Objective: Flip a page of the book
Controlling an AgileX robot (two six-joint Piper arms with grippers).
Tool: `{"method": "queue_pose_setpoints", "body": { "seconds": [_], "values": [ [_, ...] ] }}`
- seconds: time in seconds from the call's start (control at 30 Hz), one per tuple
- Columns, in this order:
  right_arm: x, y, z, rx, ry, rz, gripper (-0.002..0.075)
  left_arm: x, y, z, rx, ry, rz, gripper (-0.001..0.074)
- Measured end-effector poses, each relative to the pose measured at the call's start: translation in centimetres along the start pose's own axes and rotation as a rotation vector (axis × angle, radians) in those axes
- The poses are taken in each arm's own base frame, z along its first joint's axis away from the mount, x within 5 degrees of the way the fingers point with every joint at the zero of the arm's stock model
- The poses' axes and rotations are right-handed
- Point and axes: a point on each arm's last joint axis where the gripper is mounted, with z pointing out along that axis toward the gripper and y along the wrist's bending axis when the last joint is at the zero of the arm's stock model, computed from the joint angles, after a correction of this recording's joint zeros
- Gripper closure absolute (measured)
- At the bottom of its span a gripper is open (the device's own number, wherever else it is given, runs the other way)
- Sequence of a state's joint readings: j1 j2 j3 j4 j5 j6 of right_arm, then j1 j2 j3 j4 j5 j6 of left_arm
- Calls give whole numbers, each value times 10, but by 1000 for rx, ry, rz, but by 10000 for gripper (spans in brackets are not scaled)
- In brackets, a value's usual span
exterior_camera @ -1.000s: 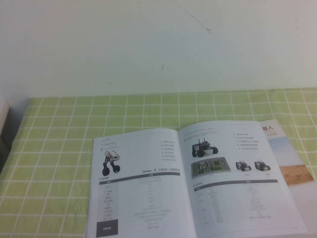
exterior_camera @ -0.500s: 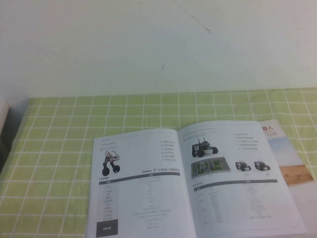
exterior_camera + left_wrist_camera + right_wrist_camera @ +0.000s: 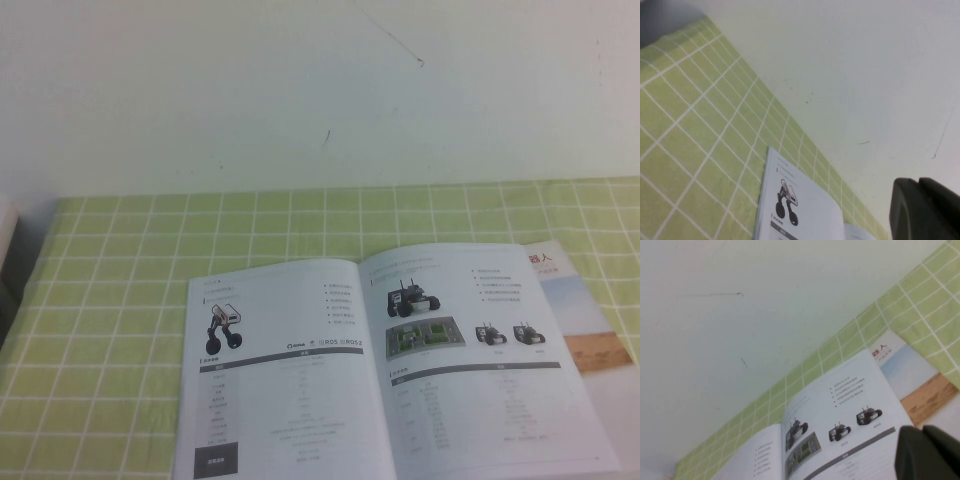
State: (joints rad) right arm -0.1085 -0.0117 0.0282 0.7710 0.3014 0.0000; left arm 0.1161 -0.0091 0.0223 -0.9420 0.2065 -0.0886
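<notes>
The book (image 3: 280, 390) lies open on the green checked cloth (image 3: 120, 280), near the front edge. The page (image 3: 480, 370) with several small black wheeled robots, a green board picture and a table lies flat as the right-hand sheet. It also shows in the right wrist view (image 3: 850, 415). The left-hand sheet (image 3: 225, 330) shows one two-wheeled robot and also shows in the left wrist view (image 3: 790, 205). Neither gripper shows in the high view. My left gripper (image 3: 920, 210) hangs above the cloth left of the book, fingers together, empty. My right gripper (image 3: 923, 452) hovers off to the side of the page, fingers together, empty.
A further sheet (image 3: 590, 330) with red print and an orange-brown picture sticks out from under the page on the right. A white wall (image 3: 320, 90) rises behind the table. A dark object (image 3: 8, 260) sits at the far left edge.
</notes>
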Motion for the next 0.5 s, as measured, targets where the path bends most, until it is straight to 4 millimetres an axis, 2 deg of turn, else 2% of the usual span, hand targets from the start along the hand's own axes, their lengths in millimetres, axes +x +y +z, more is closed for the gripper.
{"method": "queue_pose_setpoints", "body": {
  "seconds": [0.23,0.4,0.5],
  "values": [
    [0,0,0,1,0,-150,729,-3,-3,0,33,-29,-125,738],
    [0,1,0,-12,-2,-262,729,-1,-4,0,38,-12,66,738],
    [-1,3,-1,-18,0,-326,729,-6,-18,-2,67,12,177,738]
  ]
}}
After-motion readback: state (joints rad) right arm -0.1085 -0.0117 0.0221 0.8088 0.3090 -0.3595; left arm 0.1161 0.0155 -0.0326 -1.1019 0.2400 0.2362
